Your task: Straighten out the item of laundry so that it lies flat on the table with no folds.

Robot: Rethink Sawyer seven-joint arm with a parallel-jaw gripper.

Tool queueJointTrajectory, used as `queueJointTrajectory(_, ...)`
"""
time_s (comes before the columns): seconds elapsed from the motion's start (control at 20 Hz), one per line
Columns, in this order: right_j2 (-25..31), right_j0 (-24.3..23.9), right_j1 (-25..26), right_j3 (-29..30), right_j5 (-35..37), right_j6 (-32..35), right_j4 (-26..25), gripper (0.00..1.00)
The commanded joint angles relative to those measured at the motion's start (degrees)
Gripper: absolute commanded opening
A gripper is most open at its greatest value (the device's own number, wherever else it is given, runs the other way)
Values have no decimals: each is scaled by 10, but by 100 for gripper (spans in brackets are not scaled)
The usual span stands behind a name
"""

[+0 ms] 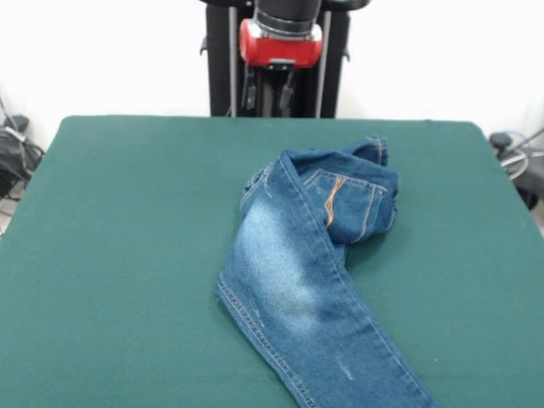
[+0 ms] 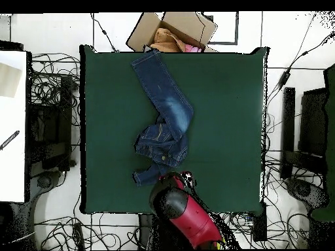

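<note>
Overhead view has the small blue denim jeans with faded lighter patches (image 2: 163,124) lying on the big rectangular desk covered in dark green cloth (image 2: 222,131), roughly left of centre in that shot. One leg runs out long and fairly straight, all the way to the desk edge farthest from the robot base, where the cuff sits right at the rim. The waist half is a bunched-up lump closer to the robot, with another bit of denim poking out below it toward the near edge. So definitely not flat, lots of folds in the upper part.

From the front view the same pair (image 1: 314,255) shows the straight leg heading down and off the bottom edge, pale washed-out patch on the thigh, while the top end is folded over itself, with orange stitching and a pocket facing up on the crumpled bit.

The red and black arm (image 2: 186,212) sits over the desk's near edge in the overhead view, just beside the loose bit of denim. The claw (image 2: 186,176) is only a small shape at the arm's tip there, and can't tell if its fingers are spread or pressed together. It doesn't look like it's touching the denim.

Past the far edge, on the floor, there's a brown cardboard box (image 2: 176,29) with some fabric in it, near the cuff.
</note>
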Motion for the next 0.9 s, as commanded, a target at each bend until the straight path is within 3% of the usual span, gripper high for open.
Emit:
queueJointTrajectory(0.05, 28, 15, 45, -18, 20, 200, 19, 100)
queueJointTrajectory(0.3, 23, 32, 93, -76, 28, 189, 35, 100)
queueJointTrajectory(0.9, 57, 16, 154, -130, -19, 201, 26, 100)
